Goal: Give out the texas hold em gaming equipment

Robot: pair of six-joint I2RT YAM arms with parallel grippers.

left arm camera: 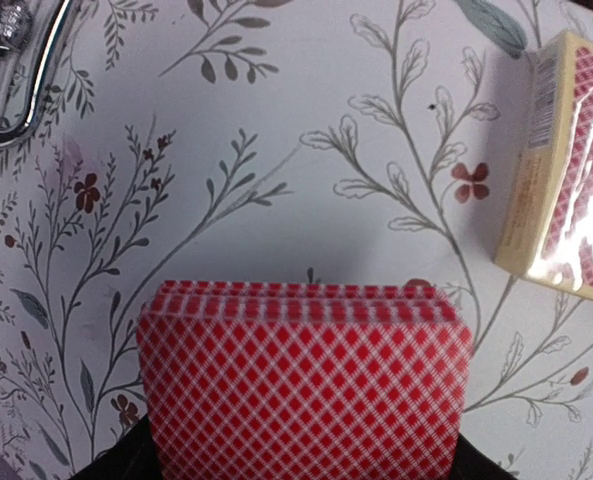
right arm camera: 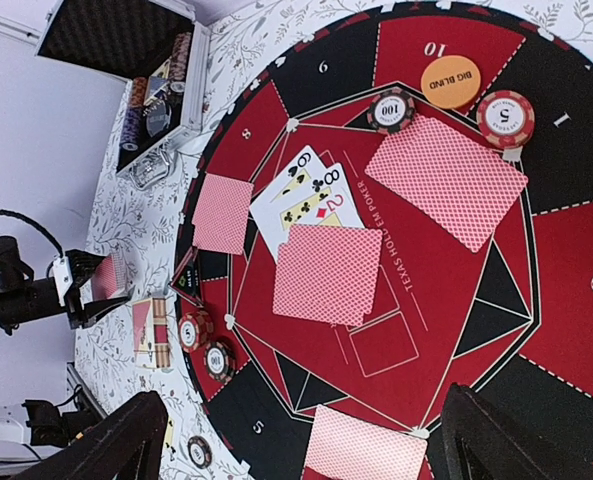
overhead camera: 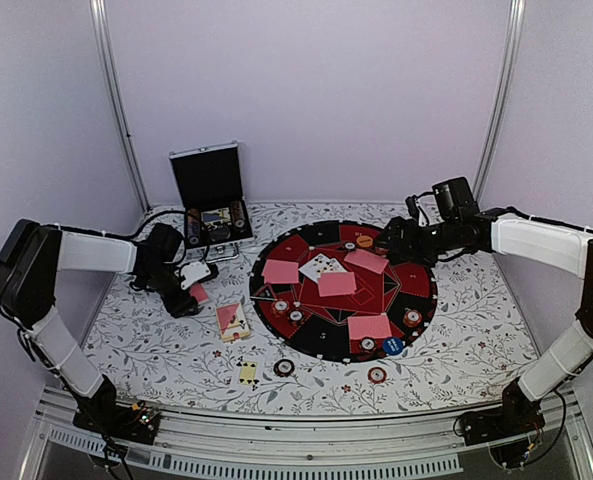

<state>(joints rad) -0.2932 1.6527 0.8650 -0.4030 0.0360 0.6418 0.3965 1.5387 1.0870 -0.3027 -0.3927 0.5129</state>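
Playing-card deck (left arm camera: 306, 380) is held clamped between the fingers of the left gripper (left arm camera: 296, 465), pink lattice back toward the wrist camera. Only the dark finger bases are seen at its two lower corners, so the grip is taken across the stack's width. Top edges are seen slightly stepped, not squared: the stack is judged loose, light, and slick card on card, likely to shear or spill if the squeeze is eased or the wrist tilted sharply. A firm hold on both side edges is judged best; a single card is thin and bendy and is better slid off the top than pinched from flat. Beyond the fingertips and to their right the small card box (left arm camera: 566, 170) lies on the floral tablecloth (left arm camera: 276, 150), apart from the deck; the case (left arm camera: 6, 70) rim is seen to their left. Right gripper (overhead camera: 396, 240) is held over the round mat (right arm camera: 576, 250), fingers spread wide with nothing between them. Below and ahead of them face-down cards (right arm camera: 328, 272), a few face-up cards (right arm camera: 306, 185), striped chips (right arm camera: 391, 108) and the orange button (right arm camera: 450, 80) are already laid out. Chips are judged stiff and easily taken by the rim.
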